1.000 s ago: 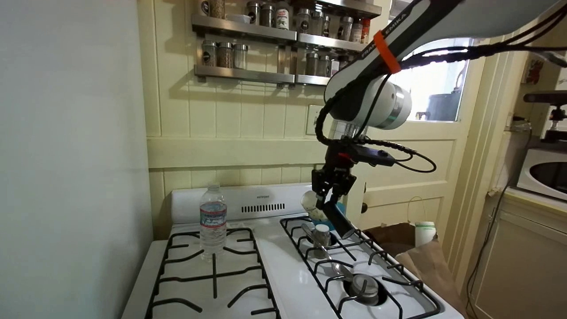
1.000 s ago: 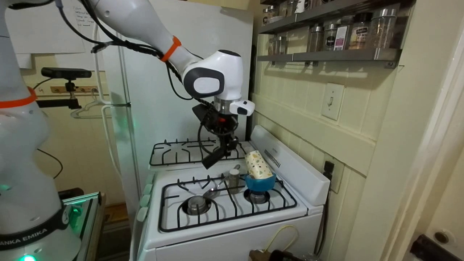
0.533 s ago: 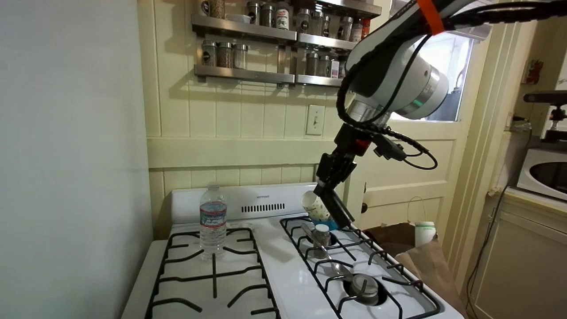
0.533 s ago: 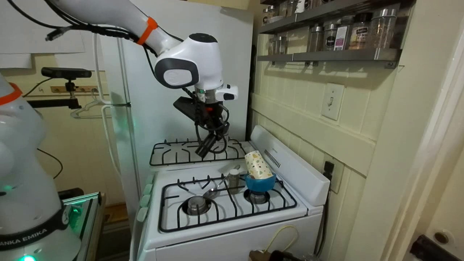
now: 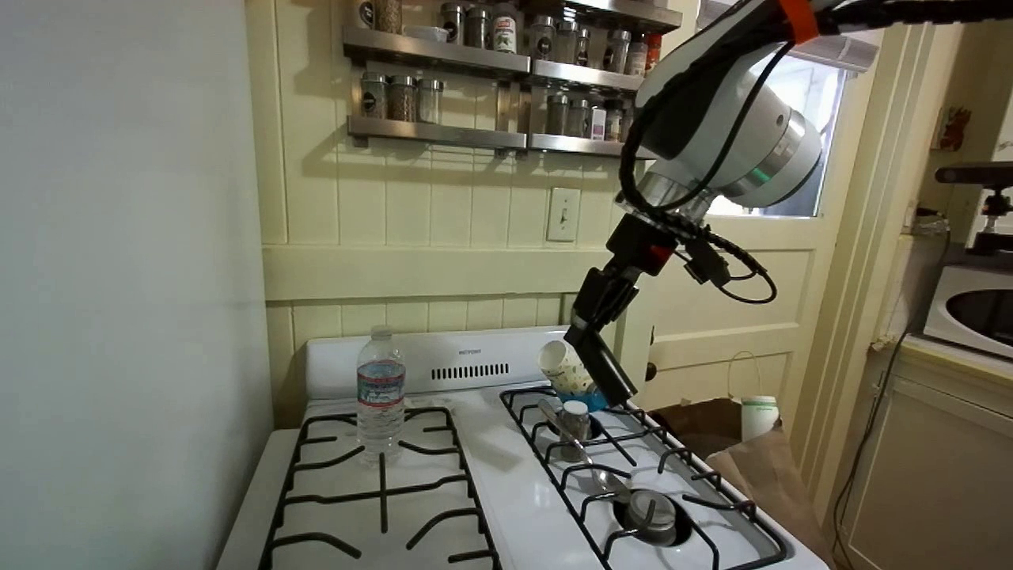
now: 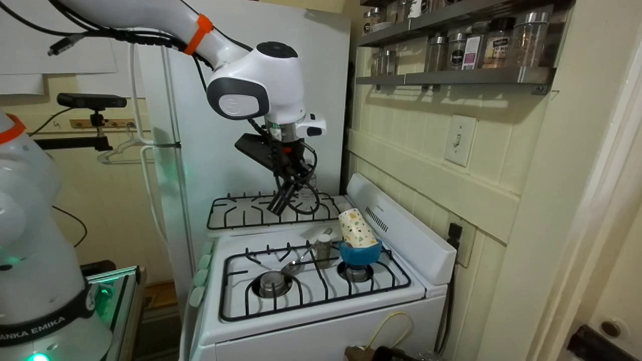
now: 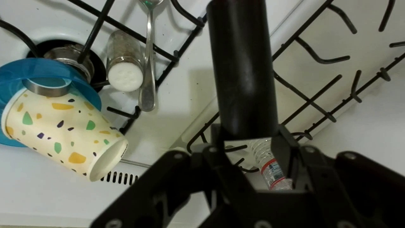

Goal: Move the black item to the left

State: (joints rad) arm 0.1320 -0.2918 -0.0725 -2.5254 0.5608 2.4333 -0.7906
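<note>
The black item (image 5: 605,372) is a slim, plain black cylinder. It is held tilted in the air above the stove, and also shows in an exterior view (image 6: 279,203). My gripper (image 5: 582,328) is shut on one end of it. In the wrist view the gripper (image 7: 249,132) has a finger on each side of the cylinder (image 7: 243,69), which extends away from the jaws and is cut off at the top of the picture. In an exterior view (image 6: 288,188) cables cover part of the gripper.
A clear water bottle (image 5: 381,400) stands on the grate (image 5: 372,496) beside the fridge wall (image 5: 134,277). A patterned cup (image 6: 357,228) lies in a blue bowl (image 6: 360,253) on the other grate. A shaker (image 6: 323,249) and spoon (image 6: 293,266) are beside it. The stove's backboard (image 6: 401,230) rises behind.
The arm and gripper have drawn back from the wall, with the wrist tilting more. The black item has moved with the gripper and stays in its grip. The things on the stove have not moved.
</note>
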